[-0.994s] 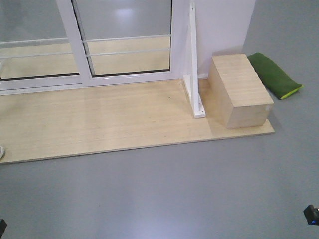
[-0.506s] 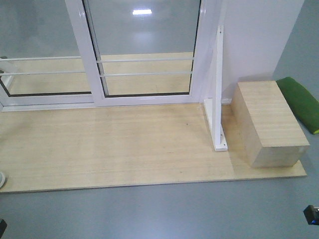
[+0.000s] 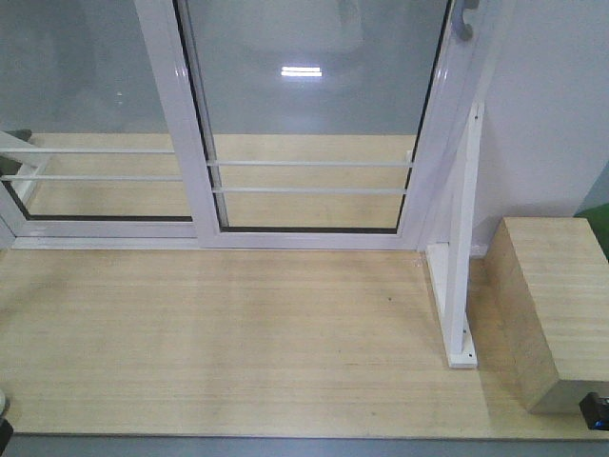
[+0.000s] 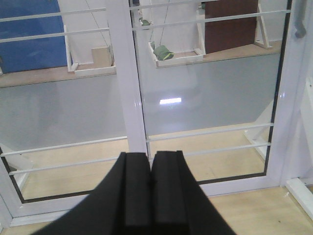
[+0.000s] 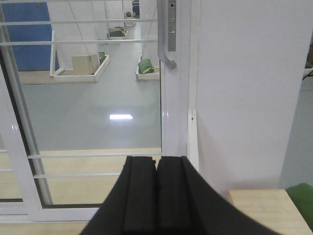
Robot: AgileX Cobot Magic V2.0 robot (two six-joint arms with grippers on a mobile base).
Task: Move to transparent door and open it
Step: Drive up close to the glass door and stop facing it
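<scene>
The transparent door (image 3: 314, 114) is the right-hand glass panel in a white frame, crossed low down by two thin white bars. The lower end of its grey curved handle (image 3: 463, 21) shows on the right stile at the top of the front view. The right wrist view faces that stile, with the handle (image 5: 166, 44) above and ahead of my right gripper (image 5: 157, 159), which is shut on nothing. In the left wrist view my left gripper (image 4: 149, 156) is shut and empty, pointing at the middle stile, with the door (image 4: 210, 98) to its right and the handle (image 4: 299, 19) at far right. Neither gripper touches the door.
A handleless glass panel (image 3: 86, 114) stands left of the door. The light wooden platform (image 3: 238, 333) lies before both panels. A slanted white support post (image 3: 463, 238) and a wooden box (image 3: 557, 305) stand at the right, against a white wall (image 3: 552, 114). A green cushion (image 5: 301, 196) peeks in.
The whole view has closed in on the door: the panels loom larger, the grey floor has shrunk to a thin strip along the bottom, and the handle's lower end has come into sight.
</scene>
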